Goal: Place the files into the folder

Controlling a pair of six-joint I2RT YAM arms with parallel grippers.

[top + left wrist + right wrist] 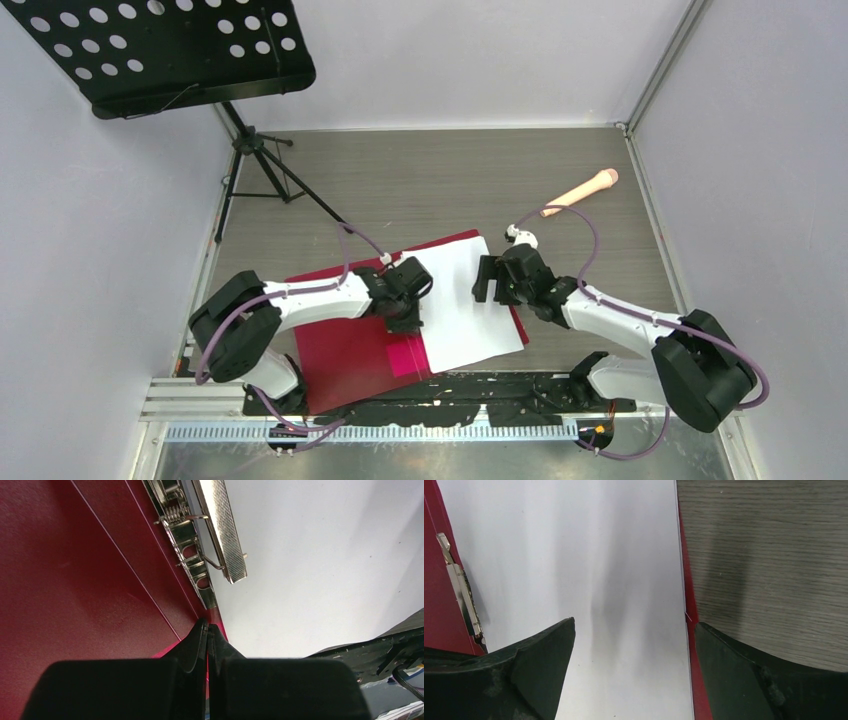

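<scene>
**Left hand** (207,630): fully closed, the two fingers pressed tip to tip. The tips are down at the spine of the folder (75,580), right at the near end of the metal clip (192,555). Whether they pinch anything cannot be told.

**Right hand** (634,625): spread wide and gripping nothing. It is poised above the outer long edge of the files (599,555). One finger is over the paper, and the other is over the bare counter (774,555) just beyond the folder's rim.

**Folder:** lies open and flat on the counter, beneath and between the two hands. Its dark-red left leaf extends outward from the left hand, with a pink patch (405,355) just near of that hand.

**Files:** white sheets rest on the right leaf, directly under the right hand and just beside the left. Their inner edge runs along the clip, and the clip's flat bar (222,530) sits over that edge. A thin red margin of folder shows past their outer edge.

**Other items:** a beige handled object (580,192) lies well beyond the right hand.
</scene>
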